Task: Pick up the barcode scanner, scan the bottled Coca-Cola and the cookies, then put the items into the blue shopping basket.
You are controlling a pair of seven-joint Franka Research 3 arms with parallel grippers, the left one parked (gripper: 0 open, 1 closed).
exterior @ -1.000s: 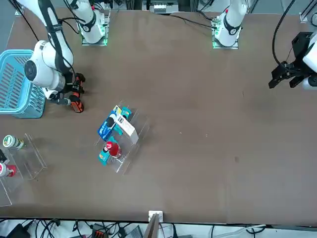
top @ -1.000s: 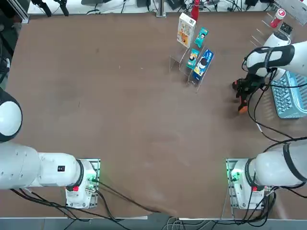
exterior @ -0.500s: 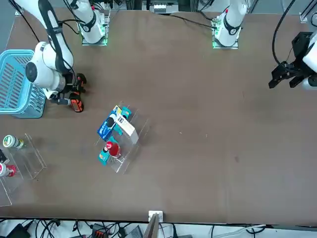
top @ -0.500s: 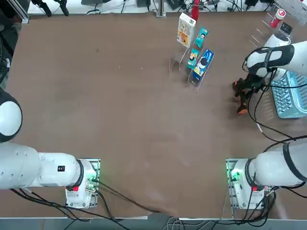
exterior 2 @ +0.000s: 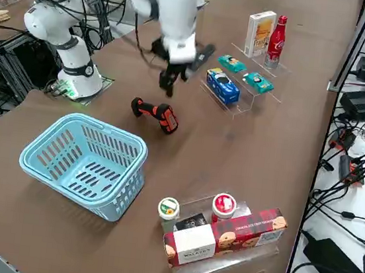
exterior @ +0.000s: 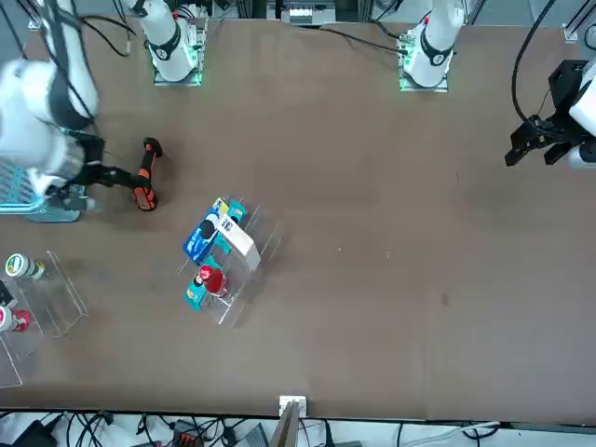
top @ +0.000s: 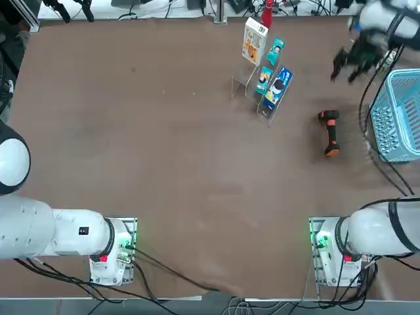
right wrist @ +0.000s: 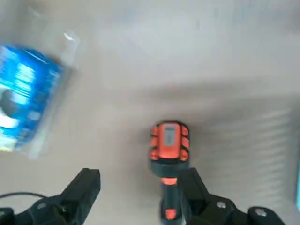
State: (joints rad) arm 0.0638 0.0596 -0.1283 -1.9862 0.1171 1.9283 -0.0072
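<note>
The right gripper (right wrist: 136,185) hangs in the air with its fingers spread wide and nothing between them. The barcode scanner (top: 330,132) lies flat on the table toward its right edge, just beside the blue shopping basket (top: 398,118), handle end pointing back toward the robot's side. Lying apart from the goods and close to the basket, it seems parked out of the way, which would suit a scanner whose job is finished, though the pictures alone cannot say whether any scanning took place.

The cookies (exterior 2: 259,33) and the bottled Coca-Cola (exterior 2: 276,39) stand upright side by side at the back of a clear tiered rack (exterior 2: 241,90) near the far edge of the table (the teal packs (exterior 2: 232,63) and the blue pack (exterior 2: 222,86) sit on its lower steps). Upright and raised, they leave their sides free for a grasp. The basket looks empty, so the loading part of the task is not yet done.

The wrist view shows the open jaws over the scanner's orange head, a relation the overhead picture blurs. The side view reveals the basket's bare floor and a second clear stand (exterior 2: 221,258) with other goods at the table's right-hand corner. The front view shows the scanner well apart from the rack.
</note>
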